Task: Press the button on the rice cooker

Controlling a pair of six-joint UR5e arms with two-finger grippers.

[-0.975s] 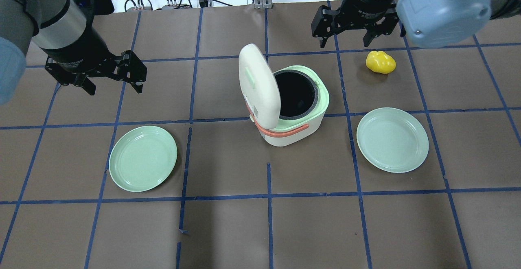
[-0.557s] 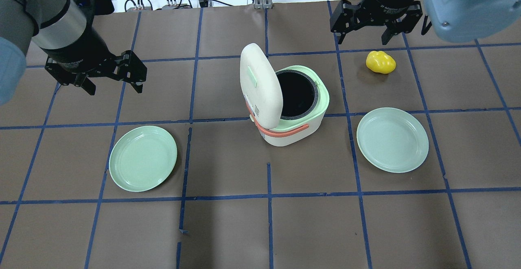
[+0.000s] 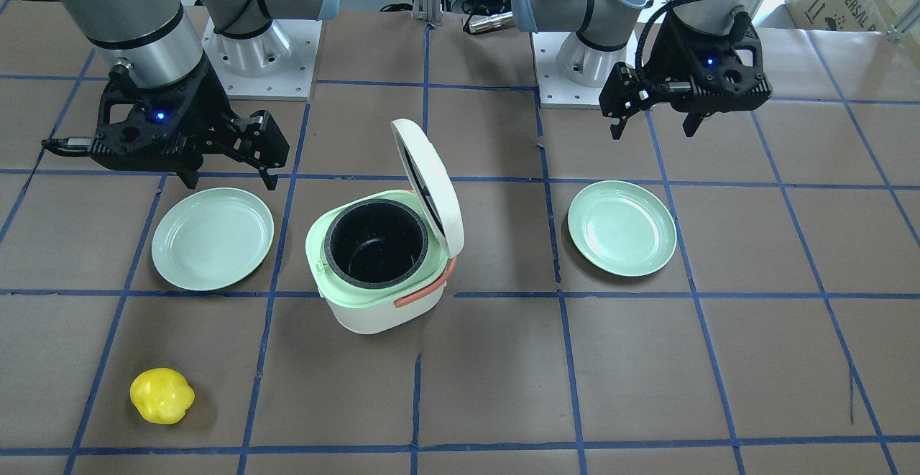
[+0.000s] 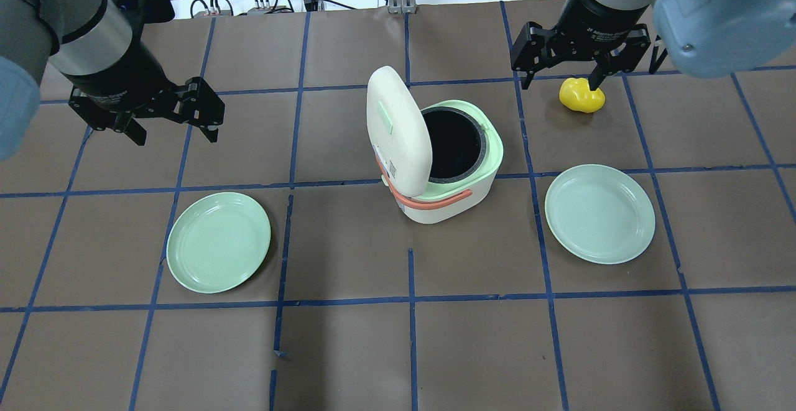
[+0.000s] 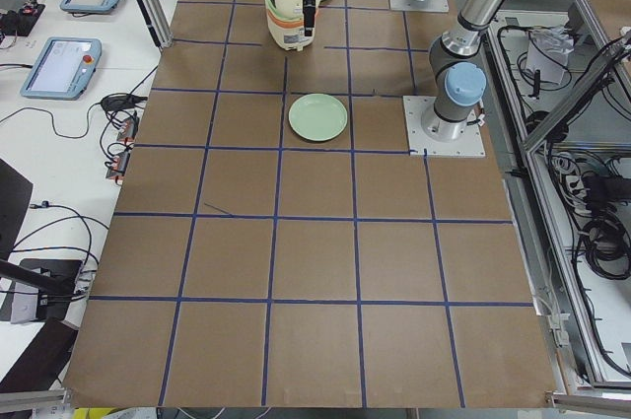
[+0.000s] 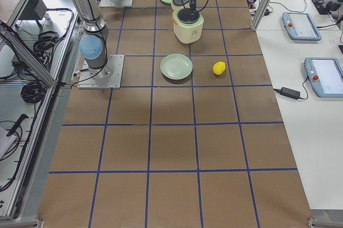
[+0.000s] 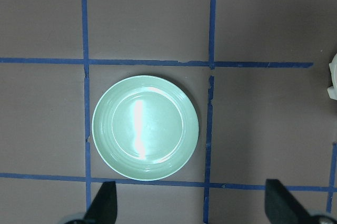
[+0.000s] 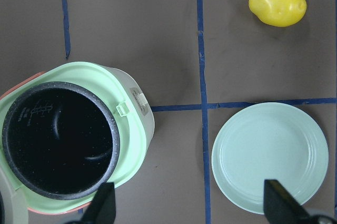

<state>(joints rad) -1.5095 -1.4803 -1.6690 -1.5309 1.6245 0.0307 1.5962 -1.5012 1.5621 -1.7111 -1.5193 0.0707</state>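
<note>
**Front-facing view.** 1 rice cooker (image 3: 374, 302), white body with a green rim, stands at the centre of the table (image 3: 489, 403). Its lid (image 3: 430, 180) is upright and open, the black inner pot (image 3: 376, 243) is exposed, and the orange handle (image 3: 425, 292) is folded low. There are 2 green plates. The left plate (image 3: 622, 227) lies on the robot's left of the cooker and the right plate (image 3: 212, 238) on its right, both apart from it. 1 yellow lumpy toy (image 3: 162, 394) lies on the robot's right, far from the base. The left pincer (image 3: 655, 128) has its fingers apart and holds nothing. The right pincer (image 3: 230, 179) is likewise apart and holds nothing.

**Overhead view.** The left pincer hangs well left of the cooker. The right pincer overlaps the yellow toy in the picture, but contact cannot be told.

**Side views.** The cooker, plates and toy show small at the far end. The state of either pincer cannot be read here.

**Left wrist view.** The left plate lies below, and 2 fingertips (image 7: 105, 205) are spread wide at the lower edge.

**Right wrist view.** The open cooker is at lower left, the right plate at lower right and the toy at upper right. A small latch tab (image 8: 122, 109) on the green rim faces the plate. Which part is the button cannot be told.
</note>
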